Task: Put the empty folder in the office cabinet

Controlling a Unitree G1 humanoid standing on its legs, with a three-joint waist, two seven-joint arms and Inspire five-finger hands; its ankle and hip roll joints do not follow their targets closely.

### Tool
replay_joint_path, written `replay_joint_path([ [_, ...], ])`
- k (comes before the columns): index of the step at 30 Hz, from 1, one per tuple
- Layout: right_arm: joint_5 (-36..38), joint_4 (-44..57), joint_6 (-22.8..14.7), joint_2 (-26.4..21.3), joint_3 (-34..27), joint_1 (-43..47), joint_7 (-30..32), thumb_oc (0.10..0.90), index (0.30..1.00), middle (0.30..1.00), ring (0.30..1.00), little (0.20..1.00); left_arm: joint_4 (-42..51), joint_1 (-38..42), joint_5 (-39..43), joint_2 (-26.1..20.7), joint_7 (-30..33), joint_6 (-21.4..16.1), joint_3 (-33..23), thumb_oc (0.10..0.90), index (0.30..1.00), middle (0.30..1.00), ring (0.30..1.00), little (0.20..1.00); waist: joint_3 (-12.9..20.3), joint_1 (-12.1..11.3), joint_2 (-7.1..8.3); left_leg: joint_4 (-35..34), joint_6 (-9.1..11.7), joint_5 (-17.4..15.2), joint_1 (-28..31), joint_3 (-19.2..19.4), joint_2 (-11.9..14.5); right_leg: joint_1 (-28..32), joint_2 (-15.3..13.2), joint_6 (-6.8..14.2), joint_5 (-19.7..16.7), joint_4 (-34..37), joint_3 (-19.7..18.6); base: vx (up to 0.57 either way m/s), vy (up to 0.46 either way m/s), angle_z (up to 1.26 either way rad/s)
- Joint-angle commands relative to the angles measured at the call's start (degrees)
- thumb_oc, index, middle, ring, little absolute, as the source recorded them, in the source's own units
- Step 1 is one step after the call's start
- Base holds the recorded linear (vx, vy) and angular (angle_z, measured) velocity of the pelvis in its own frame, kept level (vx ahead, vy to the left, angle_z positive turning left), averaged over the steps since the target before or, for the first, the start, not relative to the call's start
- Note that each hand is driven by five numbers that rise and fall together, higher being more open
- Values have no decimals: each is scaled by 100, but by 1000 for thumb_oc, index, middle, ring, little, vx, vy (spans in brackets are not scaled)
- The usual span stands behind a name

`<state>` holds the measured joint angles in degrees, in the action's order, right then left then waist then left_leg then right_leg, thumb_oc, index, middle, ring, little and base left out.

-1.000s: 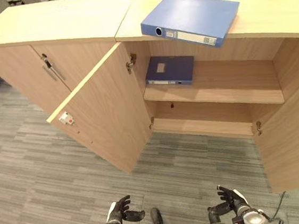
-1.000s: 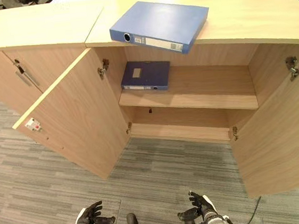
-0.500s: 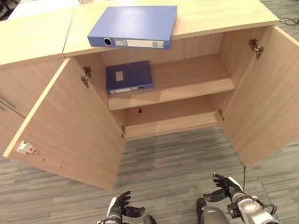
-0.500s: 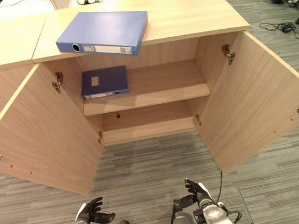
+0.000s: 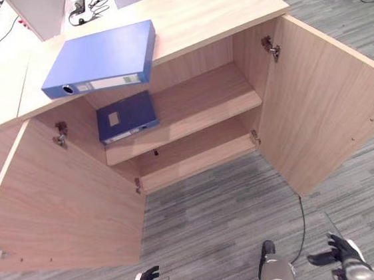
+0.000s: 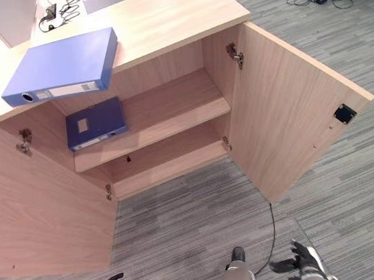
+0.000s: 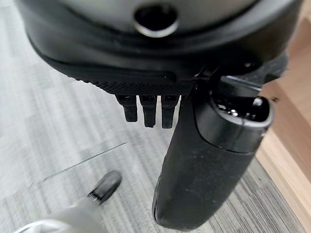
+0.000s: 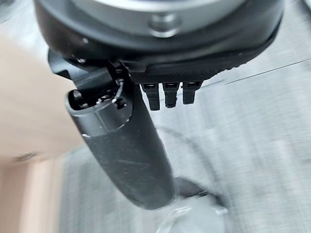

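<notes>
Since half a second ago my head camera has swung, while both folders stay put. I see the blue folder (image 5: 101, 58) on the cabinet (image 5: 213, 7) top at 11 o'clock, overhanging the darker folder (image 5: 126, 117) on the upper shelf (image 5: 197, 109). Both doors (image 5: 316, 99) stand open. Wrist views show the left robot hand (image 7: 194, 160) and right robot hand (image 8: 126, 150) relaxed, holding nothing.

Blue folder (image 5: 101, 57) atop cabinet (image 5: 213, 7); another folder (image 5: 125, 116) on shelf (image 5: 197, 109).
</notes>
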<state>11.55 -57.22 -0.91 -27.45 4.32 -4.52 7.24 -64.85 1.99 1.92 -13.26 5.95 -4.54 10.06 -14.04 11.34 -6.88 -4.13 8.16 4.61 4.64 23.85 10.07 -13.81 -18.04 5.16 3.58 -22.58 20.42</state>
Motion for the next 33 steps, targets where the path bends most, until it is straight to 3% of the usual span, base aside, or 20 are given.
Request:
replay_joint_path([
  [1,132,212,-232,281,-2,355,-123,800,900,900,900,900,51,324,-46,-437,74,-95,100,800,900,900,900,900,-138,53,224,1360,549,-303,804,-460,299,-63,-199,626,-1298,1919,-493,222,-341,43],
  [2,97,204,-218,252,34,344,-149,800,900,900,900,900,56,342,-70,-416,54,-88,150,800,900,900,900,900,-147,38,215,1595,581,-76,720,-501,402,26,-106,526,-1161,1903,-458,342,-460,40],
  [3,-28,225,-195,183,109,314,-190,800,900,900,900,900,111,342,-127,-409,12,-76,223,800,900,900,900,900,-121,2,245,2083,619,385,559,-640,517,266,106,289,-914,1962,-380,265,-327,18],
  [6,-80,290,-169,152,172,252,-256,800,900,900,900,900,204,295,-76,-392,-19,-57,201,800,900,900,900,900,-93,-12,351,2604,621,716,459,-653,584,554,299,90,-661,2050,-359,314,-383,0],
  [7,-127,345,-129,143,252,238,-307,800,900,900,900,900,287,278,-62,-365,-19,-46,208,800,900,900,900,900,-88,-70,473,3156,609,969,370,-451,770,812,419,-82,-436,2093,-354,330,-381,0],
  [8,-127,345,-129,144,253,238,-307,800,900,900,900,900,288,277,-62,-366,-19,-46,208,800,900,900,900,900,-83,-69,477,3151,608,973,367,-451,764,808,414,-82,-437,2093,-354,341,-416,2],
  [10,-238,345,-51,96,343,263,-319,800,900,900,900,900,377,217,-36,-367,20,-17,191,800,900,900,900,900,-150,-252,722,4029,605,953,52,-234,886,1124,466,-241,-158,2074,-348,265,-356,5],
  [11,-239,345,-50,101,344,266,-319,800,900,900,900,900,378,218,-36,-371,20,-15,188,800,900,900,900,900,-143,-252,735,4025,599,963,40,-230,875,1109,455,-242,-167,2075,-351,317,-235,9],
  [12,-226,344,-22,134,334,258,-333,800,900,900,900,900,387,182,-25,-356,-11,-14,168,800,900,900,900,900,-112,-268,725,3769,629,1119,-23,185,1202,1264,492,-229,-53,2078,-241,172,-45,-2],
  [13,-226,346,-21,134,333,253,-333,800,900,900,900,900,391,177,-25,-356,-12,-12,170,800,900,900,900,900,-122,-285,718,3766,632,1114,4,204,1212,1276,506,-231,-54,2084,-254,273,-28,5],
  [14,-244,355,-24,150,331,232,-341,800,900,900,900,900,405,141,-25,-341,-33,-15,166,800,900,900,900,900,-118,-291,653,3522,661,1189,18,390,1403,1366,546,-194,12,2072,-193,183,24,6],
  [16,-283,343,-27,173,322,219,-349,800,900,900,900,900,410,98,-97,-337,-48,2,198,800,900,900,900,900,-109,-341,576,2894,684,1243,-151,555,1529,1494,574,-87,89,2082,-177,272,64,31],
  [22,-440,333,-62,238,515,231,-356,800,900,900,900,900,328,96,-69,-222,-38,32,237,800,900,900,900,900,-104,-671,408,568,684,1335,-742,-203,1491,1949,453,261,452,1887,-358,314,167,24],
  [29,-606,191,-45,359,692,340,-401,800,900,900,900,900,141,-60,-106,-266,-17,48,142,800,900,900,900,900,-37,-968,589,187,684,1636,-1054,-422,1850,2610,261,587,770,1934,-564,324,152,-7],
  [33,-704,67,-25,403,723,389,-429,800,900,900,900,900,14,-159,-277,-304,-38,76,163,800,900,900,900,900,45,-1057,610,304,684,1560,-1149,-485,1903,2822,133,763,857,1939,-643,322,239,-27],
])
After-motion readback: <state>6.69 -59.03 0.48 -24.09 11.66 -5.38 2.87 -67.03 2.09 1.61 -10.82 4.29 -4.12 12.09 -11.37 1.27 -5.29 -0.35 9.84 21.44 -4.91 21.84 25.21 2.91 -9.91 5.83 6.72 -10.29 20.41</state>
